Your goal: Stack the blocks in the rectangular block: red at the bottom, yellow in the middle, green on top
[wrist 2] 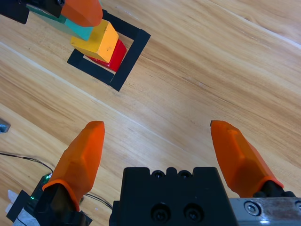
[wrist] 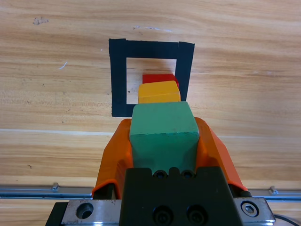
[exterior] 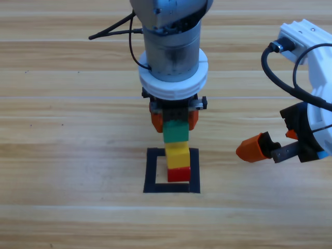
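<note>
Pale, evenly lit wooden plank table (exterior: 62,129).

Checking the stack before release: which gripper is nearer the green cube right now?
Left. The left gripper is shut on the green cube, directly over the yellow cube. The right gripper is open, off to the stack's right, apart from it.

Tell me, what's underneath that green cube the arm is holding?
Under the green cube, held by the left gripper, sits the yellow cube on the red cube. The green leaves part of the yellow's top in view and isn't yet set down on it.
</note>
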Controlling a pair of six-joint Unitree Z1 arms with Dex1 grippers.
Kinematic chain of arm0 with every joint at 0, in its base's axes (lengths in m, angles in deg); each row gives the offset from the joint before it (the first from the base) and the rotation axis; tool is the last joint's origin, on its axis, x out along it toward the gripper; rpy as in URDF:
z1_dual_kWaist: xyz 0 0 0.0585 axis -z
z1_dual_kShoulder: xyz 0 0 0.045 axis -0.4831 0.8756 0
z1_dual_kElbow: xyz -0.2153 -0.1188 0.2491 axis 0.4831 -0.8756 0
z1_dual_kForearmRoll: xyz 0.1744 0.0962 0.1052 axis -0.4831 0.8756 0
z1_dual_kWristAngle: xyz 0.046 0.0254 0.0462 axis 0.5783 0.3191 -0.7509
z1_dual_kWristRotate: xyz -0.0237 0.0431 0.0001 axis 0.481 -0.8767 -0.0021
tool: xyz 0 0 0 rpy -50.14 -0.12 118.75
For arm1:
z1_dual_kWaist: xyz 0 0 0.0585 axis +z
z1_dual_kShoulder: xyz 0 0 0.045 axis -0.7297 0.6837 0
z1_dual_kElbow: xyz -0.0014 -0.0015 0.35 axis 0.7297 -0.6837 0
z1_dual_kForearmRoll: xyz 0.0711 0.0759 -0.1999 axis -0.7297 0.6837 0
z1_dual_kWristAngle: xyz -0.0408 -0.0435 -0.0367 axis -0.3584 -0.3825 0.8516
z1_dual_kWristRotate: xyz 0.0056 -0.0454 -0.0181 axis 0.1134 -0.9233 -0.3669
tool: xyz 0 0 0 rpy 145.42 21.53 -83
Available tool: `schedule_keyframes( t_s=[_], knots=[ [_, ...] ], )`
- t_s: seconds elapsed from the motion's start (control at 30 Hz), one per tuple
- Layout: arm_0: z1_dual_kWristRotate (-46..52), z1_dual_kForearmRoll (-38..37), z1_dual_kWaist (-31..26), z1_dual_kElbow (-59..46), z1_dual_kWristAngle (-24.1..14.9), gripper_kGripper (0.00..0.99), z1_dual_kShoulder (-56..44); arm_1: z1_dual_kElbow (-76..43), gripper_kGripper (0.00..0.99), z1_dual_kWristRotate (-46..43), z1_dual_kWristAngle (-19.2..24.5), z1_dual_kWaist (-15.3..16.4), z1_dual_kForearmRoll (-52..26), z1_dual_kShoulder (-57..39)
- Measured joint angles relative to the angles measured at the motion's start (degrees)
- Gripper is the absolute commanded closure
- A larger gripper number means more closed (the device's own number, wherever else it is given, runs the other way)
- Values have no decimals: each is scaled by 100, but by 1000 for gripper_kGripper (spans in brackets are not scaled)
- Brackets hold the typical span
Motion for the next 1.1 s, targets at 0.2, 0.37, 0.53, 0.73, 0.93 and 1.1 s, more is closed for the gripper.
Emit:
schedule_keyframes(
  t_s=[0.2,0.37,0.53,0.73,0.93,1.1],
  knots=[
    [0,0,0,1,8,950,128,0,0,-7,0,0,0,0],
    [0,0,0,9,8,950,143,-1,0,-8,0,0,0,0],
    [0,0,0,25,8,950,151,-1,0,-11,-1,0,0,0],
    [0,0,0,29,8,949,241,-2,0,-11,-4,0,0,0],
    [0,0,0,32,8,949,262,-3,0,-11,-22,0,0,0],
    [0,0,0,32,8,949,262,-6,0,-14,-27,0,0,0]
  ],
)
